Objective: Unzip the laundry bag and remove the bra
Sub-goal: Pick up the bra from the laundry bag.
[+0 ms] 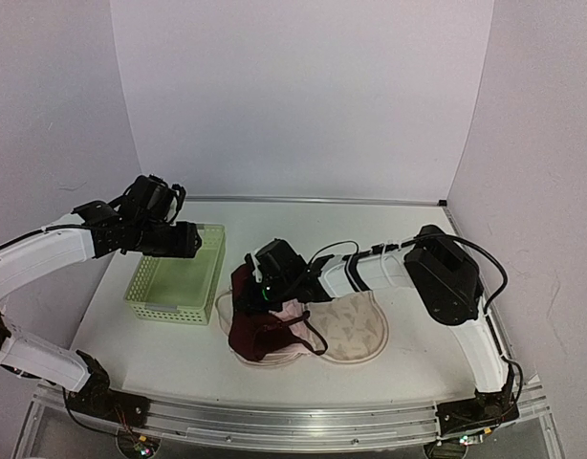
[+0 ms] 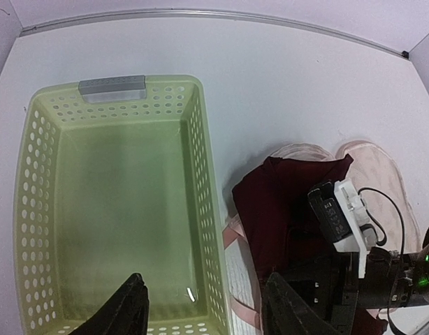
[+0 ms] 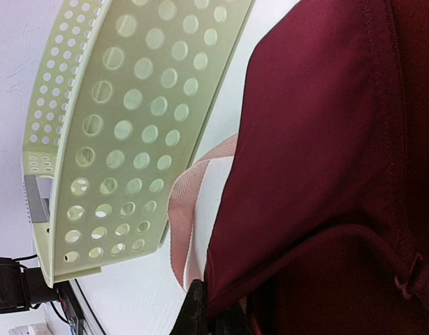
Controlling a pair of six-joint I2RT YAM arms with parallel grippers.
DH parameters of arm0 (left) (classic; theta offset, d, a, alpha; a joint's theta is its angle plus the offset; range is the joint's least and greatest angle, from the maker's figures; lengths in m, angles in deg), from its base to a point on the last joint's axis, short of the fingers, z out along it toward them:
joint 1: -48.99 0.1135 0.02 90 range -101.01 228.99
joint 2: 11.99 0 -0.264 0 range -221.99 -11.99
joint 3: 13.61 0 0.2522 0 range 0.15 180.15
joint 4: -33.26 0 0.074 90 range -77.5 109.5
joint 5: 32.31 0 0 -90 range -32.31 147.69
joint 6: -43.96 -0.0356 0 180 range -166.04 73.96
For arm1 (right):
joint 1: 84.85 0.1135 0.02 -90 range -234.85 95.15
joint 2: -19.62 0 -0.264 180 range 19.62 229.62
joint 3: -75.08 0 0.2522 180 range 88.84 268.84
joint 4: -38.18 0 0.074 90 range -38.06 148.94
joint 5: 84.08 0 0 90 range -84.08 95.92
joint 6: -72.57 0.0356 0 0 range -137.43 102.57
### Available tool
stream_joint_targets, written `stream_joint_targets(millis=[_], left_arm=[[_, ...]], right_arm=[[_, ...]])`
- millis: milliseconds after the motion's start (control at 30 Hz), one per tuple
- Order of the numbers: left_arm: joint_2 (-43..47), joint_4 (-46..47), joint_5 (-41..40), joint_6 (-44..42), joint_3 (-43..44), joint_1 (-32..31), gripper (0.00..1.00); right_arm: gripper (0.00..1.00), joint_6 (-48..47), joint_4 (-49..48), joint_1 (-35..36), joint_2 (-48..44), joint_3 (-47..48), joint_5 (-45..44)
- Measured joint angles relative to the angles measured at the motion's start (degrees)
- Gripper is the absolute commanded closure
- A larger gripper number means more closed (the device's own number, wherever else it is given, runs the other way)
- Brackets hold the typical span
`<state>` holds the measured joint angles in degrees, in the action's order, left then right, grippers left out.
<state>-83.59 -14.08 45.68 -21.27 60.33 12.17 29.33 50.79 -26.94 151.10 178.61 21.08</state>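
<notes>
Location of the laundry bag: lower centre of the top view, flat on the white table, just right of the light-green perforated basket. I see its right lobe bare, cream with small leaf sprigs. Its left lobe is mostly covered by the dark red bra, with only a pale rim showing below the fabric.

Right pincer: it sits at the upper left edge of the bag, directly over the bra. In the right wrist view its fingers are closed together on the edge of the red fabric at the bottom of the frame, with the basket wall at upper left.

Left pincer: its fingers stand apart and grip nothing. It hangs above the near right corner of the basket, left of the bag and apart from it.
</notes>
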Motion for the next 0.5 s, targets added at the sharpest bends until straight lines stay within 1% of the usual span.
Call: stream_joint_targets(millis=[200, 500], left_arm=[[0.0, 0.0, -0.2, -0.8, 0.0, 0.0, 0.42], [2.4, -1.0, -0.1, -0.9, 0.4, 0.0, 0.40]], right_arm=[[1.00, -0.7, 0.0, 0.0, -4.3, -3.0, -0.6], [1.00, -4.2, -0.9, 0.0, -18.2, -5.2, -2.7]])
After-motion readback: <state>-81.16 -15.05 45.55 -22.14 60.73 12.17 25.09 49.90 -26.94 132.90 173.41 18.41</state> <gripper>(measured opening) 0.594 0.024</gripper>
